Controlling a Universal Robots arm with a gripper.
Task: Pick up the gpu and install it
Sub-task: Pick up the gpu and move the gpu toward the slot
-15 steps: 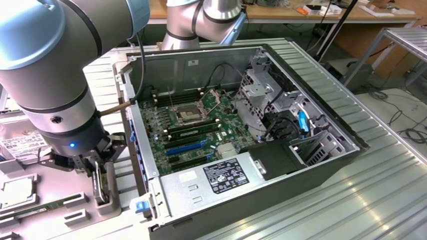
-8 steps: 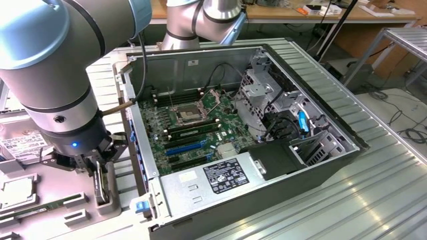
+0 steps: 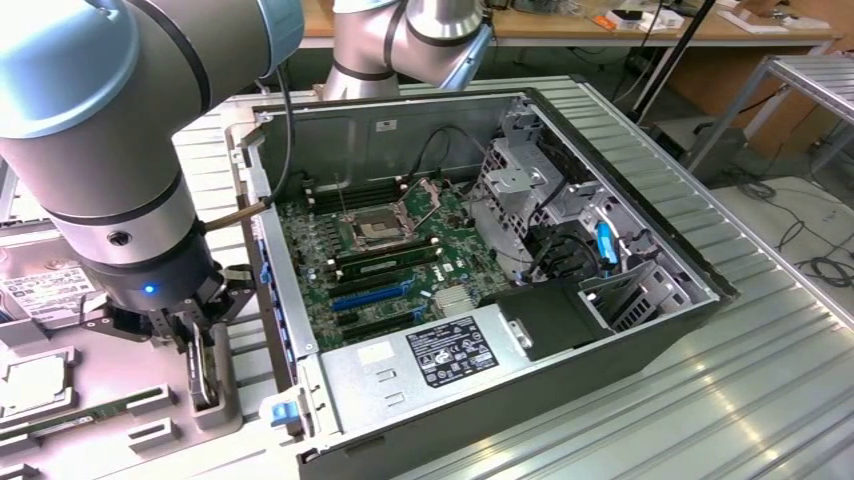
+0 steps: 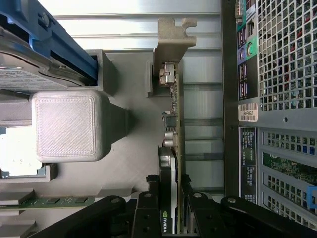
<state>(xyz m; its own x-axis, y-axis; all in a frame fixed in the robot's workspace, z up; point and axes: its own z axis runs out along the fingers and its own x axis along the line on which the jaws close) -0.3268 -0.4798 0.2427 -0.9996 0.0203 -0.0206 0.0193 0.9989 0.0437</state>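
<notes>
Wrist view: hand straddles gpu, on edge in grey holder beside computer case; clamped. Step: pick-up grasp, unlifted.

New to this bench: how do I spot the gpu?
Beside the open computer case, on the exterior view's left, sits a grey parts tray. The gpu stands on edge in it under the gripper, a thin dark card with a silver end bracket.
</notes>
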